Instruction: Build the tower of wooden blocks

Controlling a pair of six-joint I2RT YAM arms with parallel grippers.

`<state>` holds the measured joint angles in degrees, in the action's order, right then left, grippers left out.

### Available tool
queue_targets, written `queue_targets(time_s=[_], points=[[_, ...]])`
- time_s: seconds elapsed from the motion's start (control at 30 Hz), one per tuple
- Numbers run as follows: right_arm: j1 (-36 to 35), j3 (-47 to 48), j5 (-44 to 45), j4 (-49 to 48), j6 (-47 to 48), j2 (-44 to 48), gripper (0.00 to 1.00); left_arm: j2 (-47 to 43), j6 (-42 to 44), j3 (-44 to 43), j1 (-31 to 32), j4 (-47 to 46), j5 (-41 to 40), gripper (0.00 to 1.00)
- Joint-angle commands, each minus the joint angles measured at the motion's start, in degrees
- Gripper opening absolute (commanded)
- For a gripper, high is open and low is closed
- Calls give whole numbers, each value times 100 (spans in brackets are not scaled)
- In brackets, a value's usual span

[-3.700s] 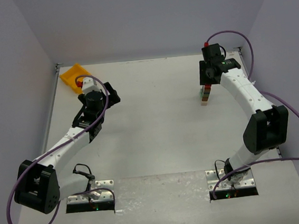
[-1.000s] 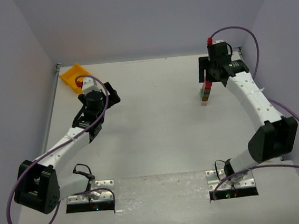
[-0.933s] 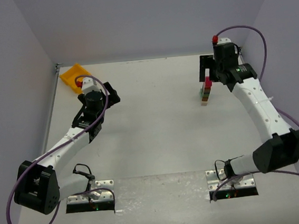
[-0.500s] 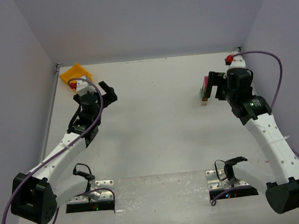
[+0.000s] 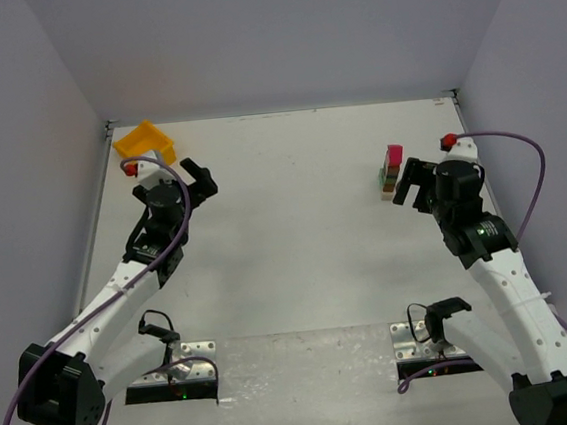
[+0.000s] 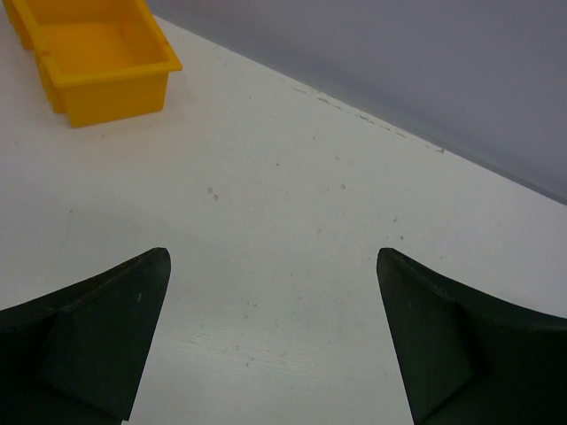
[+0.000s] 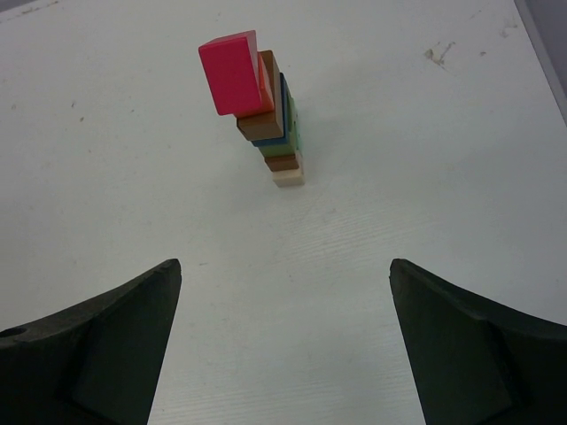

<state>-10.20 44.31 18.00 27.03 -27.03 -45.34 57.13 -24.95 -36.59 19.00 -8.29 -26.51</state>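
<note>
The wood block tower [image 5: 390,172] stands upright at the far right of the table, a narrow stack of coloured blocks with a magenta block on top. In the right wrist view the tower [image 7: 266,115] rises ahead of my right gripper [image 7: 283,270], magenta over orange-red, brown, blue, green and a pale base. My right gripper [image 5: 408,182] stands open and empty just near and right of the tower, not touching it. At the far left my left gripper [image 5: 192,176] also stands open, and in its wrist view the left gripper [image 6: 273,261] has only bare table between its fingers.
A yellow plastic bin [image 5: 144,141] sits in the far left corner, also seen as the bin [image 6: 93,55] at the upper left of the left wrist view. Grey walls close the table at the back and both sides.
My right gripper has let go of the magenta block on top of the tower and drawn back toward the near side, open. My left arm has shifted slightly back from the bin.
</note>
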Motion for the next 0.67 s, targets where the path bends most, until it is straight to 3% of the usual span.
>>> queue_targets(time_s=[0.0,0.63], points=[[27,41,81,-260,-29,43,99,-229,-63,56,-55,-182,-136,100],[26,-81,520,-250,152,157,99,-271,-45,124,-55,-258,-172,100]])
